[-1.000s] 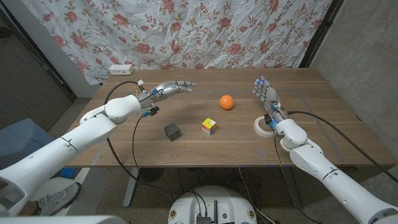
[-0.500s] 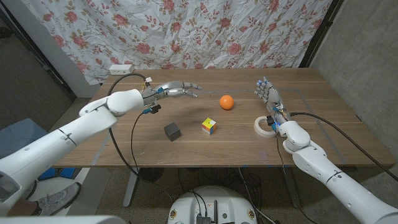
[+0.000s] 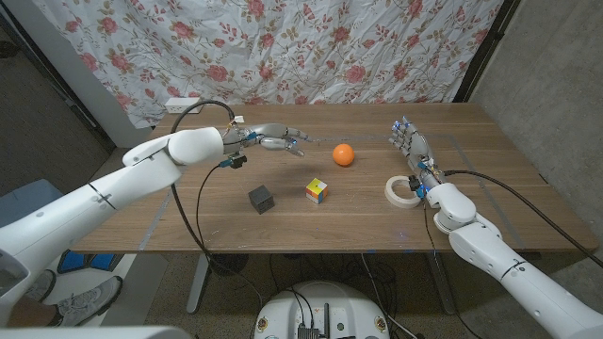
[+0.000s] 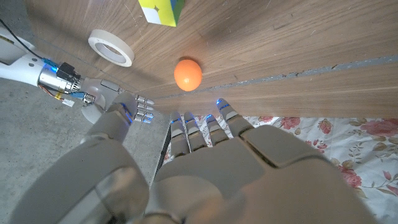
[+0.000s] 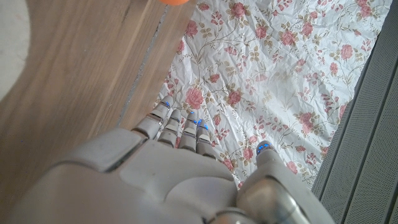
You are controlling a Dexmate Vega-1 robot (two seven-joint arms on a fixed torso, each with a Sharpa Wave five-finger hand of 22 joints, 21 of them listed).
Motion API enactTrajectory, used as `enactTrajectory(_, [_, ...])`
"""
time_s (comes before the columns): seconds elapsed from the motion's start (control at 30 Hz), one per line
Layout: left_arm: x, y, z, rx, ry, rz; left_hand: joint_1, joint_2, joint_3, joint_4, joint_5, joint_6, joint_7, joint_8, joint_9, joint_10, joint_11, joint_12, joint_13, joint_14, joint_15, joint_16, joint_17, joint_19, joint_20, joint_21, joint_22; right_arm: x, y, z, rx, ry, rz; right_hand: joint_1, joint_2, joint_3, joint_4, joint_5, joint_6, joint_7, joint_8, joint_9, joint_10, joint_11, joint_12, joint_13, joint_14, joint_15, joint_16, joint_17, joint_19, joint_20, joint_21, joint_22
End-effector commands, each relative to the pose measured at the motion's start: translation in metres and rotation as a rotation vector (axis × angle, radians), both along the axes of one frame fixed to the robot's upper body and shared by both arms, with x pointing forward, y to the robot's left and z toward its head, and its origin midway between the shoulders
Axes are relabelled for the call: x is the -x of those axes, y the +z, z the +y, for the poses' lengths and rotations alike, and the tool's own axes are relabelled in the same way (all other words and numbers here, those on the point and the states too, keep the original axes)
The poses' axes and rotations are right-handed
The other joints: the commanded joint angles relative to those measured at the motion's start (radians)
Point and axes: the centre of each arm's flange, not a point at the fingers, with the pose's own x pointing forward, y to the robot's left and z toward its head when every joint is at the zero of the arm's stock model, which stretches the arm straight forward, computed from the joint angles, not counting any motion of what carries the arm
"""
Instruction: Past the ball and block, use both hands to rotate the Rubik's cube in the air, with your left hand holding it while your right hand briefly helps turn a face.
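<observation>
Your left hand [image 3: 275, 139], empty with fingers loosely spread, has swung across toward the orange ball [image 3: 344, 154], and the multicoloured cube [image 3: 317, 191] sits untouched at five o'clock from that hand, while your right hand [image 3: 407, 143] stands empty, fingers extended together.

Backdrop: a white sheet [image 3: 283, 47] printed with red and pink flowers hung behind the table, creased all over.
Table: a wooden table [image 3: 490, 188] with a brown grained top stood in front of the sheet.
Right wall: a grey concrete wall [image 3: 556, 85] rose beside a dark upright frame [image 3: 488, 52].
Far edge: a white power strip [image 3: 184, 104] lay at the table's back left corner.
Floor: grey, with cables under the table.
</observation>
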Motion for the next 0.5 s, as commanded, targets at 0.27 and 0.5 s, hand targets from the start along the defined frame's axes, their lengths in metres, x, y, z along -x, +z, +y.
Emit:
enactTrajectory(0.27, [0.017,0.002,-0.023,-0.224,0.05,-0.058,0.035,-0.019,0.005,0.003,0.005,0.011,-0.012,0.005,0.004,0.003,-0.015,0.0,0.003,-0.004,-0.055,0.002,0.003,-0.008,-0.005,0.0,0.001,0.0,-0.005,-0.008,0.003,-0.009,0.005,-0.013,0.003,0.004,0.007,0.008,0.007,-0.013,0.006,0.002,0.002,-0.006,0.007,-0.003,0.0,-0.004,0.006,-0.002,-0.001,-0.006,0.005,0.002])
enactTrajectory(0.5, [0.024,-0.004,-0.033,-0.315,0.071,-0.089,0.045,-0.029,0.005,0.003,0.005,0.008,-0.017,0.004,0.004,0.004,-0.019,0.0,0.003,-0.002,-0.054,0.003,0.003,-0.018,-0.004,-0.002,0.0,0.004,-0.008,-0.012,-0.004,-0.016,0.003,-0.017,0.004,0.004,0.009,0.008,0.007,-0.013,0.006,0.002,0.001,-0.002,0.007,-0.004,-0.001,-0.003,0.006,-0.005,-0.002,-0.006,0.005,0.002])
